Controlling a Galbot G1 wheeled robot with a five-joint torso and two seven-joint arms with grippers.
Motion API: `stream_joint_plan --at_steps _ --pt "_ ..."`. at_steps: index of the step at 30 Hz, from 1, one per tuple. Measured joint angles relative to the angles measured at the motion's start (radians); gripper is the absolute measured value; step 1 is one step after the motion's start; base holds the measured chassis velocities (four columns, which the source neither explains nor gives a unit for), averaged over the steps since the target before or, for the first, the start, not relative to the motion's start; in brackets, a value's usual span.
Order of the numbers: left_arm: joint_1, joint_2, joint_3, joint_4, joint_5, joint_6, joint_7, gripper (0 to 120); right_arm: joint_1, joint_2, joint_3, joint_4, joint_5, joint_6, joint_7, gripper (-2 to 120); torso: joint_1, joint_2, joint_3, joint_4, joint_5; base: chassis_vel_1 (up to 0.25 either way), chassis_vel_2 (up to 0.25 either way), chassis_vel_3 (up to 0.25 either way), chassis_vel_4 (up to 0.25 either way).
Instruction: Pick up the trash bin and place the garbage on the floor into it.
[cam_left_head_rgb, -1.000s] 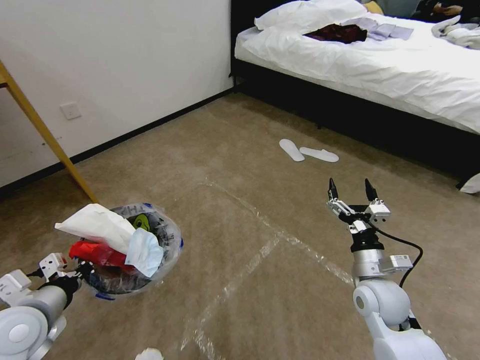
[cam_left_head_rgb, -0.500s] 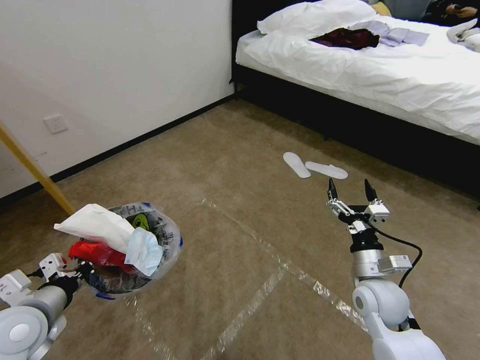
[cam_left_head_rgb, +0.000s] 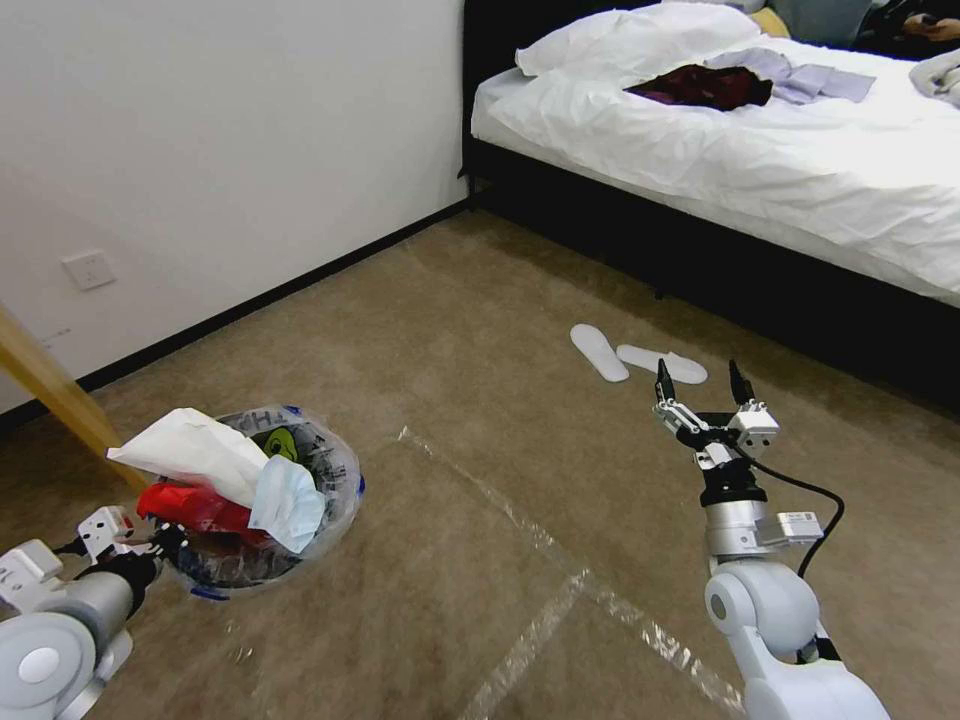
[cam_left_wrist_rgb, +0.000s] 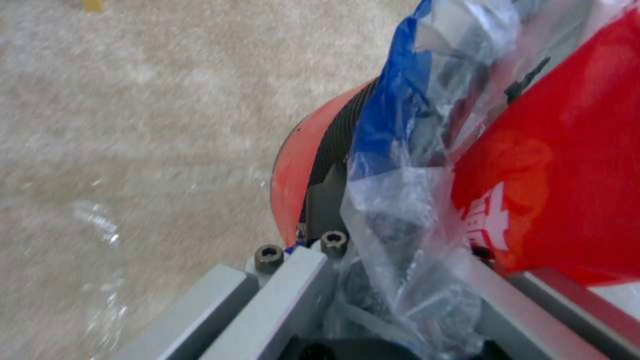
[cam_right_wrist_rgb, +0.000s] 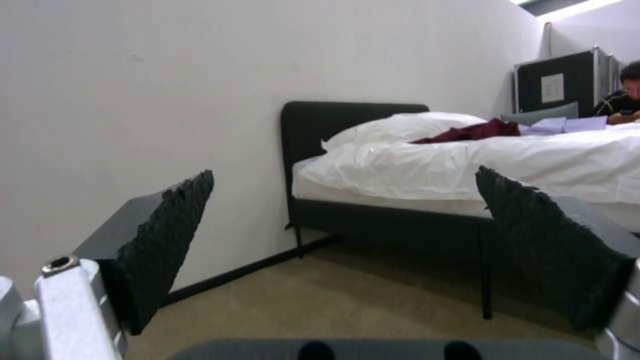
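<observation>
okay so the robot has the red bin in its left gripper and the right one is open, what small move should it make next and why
Probably keep driving the base forward to search. The left gripper holds the trash bin, already stuffed with garbage, above the floor. The right gripper hangs open and empty, and the carpet ahead shows white slippers but no litter to grab.

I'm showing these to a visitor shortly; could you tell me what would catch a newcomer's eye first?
Probably the trash bin, held off the floor at lower left by the left end effector and heaped with white tissue and red wrappers. Next, the right end effector, open and empty, raised toward the white bed in the far corner, with two white slippers on the carpet beyond it.
</observation>
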Motion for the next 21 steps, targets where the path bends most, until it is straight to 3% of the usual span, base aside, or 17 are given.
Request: stream_joint_plan --at_steps 21 --pt "-0.002 0.003 0.005 -0.001 -0.001 0.0 0.001 0 -0.002 0.0 -0.002 0.007 -0.007 -0.001 0.001 100 0.0 0.0 0.0 0.0001 0.0 -0.155 0.16 0.158 -0.166"
